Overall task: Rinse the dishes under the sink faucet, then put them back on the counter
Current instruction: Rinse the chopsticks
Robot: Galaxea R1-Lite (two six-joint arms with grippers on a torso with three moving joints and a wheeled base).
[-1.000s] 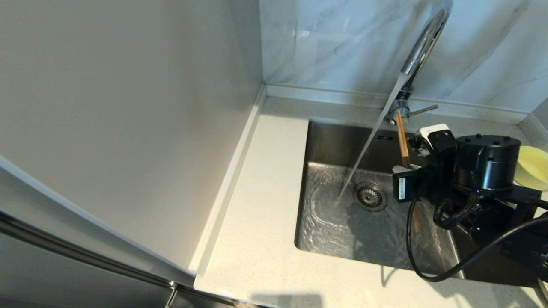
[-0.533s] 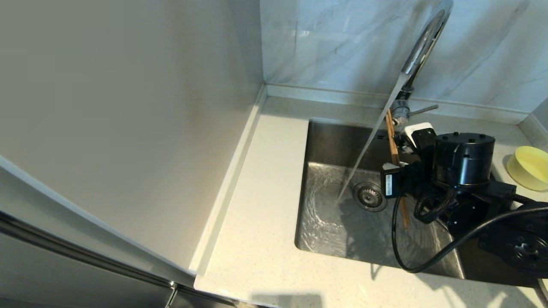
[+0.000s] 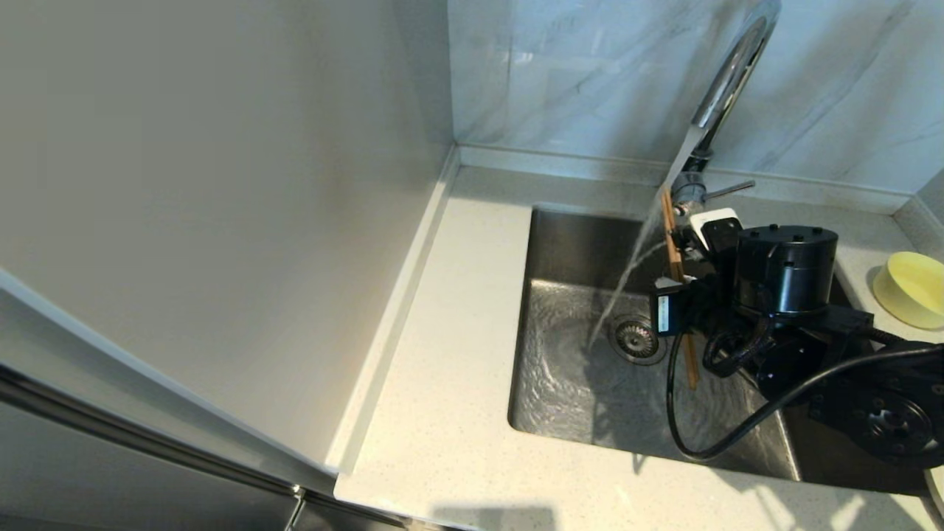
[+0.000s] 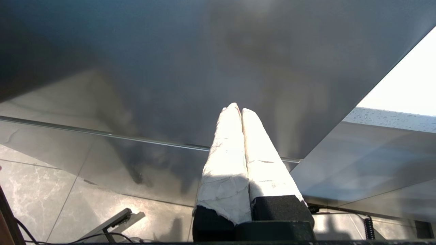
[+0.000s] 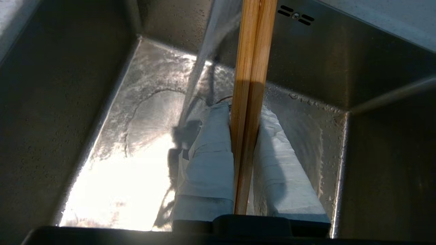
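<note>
Over the sink (image 3: 560, 243), my right gripper (image 3: 682, 274) is shut on the pair of brown chopsticks (image 3: 677, 251), which stand nearly upright. Their upper end touches the water stream (image 3: 627, 276) falling from the chrome faucet (image 3: 726, 74), and the stream splits there. The right wrist view shows the chopsticks (image 5: 252, 85) pinched between the white-wrapped fingers (image 5: 211, 146) of the right gripper (image 5: 243, 110), with the stream (image 5: 204, 61) just beside them. The pale yellow bowl (image 3: 911, 289) sits on the counter (image 3: 457, 332) right of the sink. My left gripper (image 4: 240, 110) is shut and empty, away from the sink.
Water swirls over the basin floor around the drain strainer (image 3: 636, 338). The faucet lever (image 3: 730, 189) sticks out to the right at the tap's base. A tall pale panel (image 3: 221, 184) walls off the counter's left side. My right arm's black cable (image 3: 708, 442) loops over the basin.
My right gripper has carried the chopsticks leftward and slightly back across the sink. Their upper end now meets the water stream, which was falling clear of them before.
</note>
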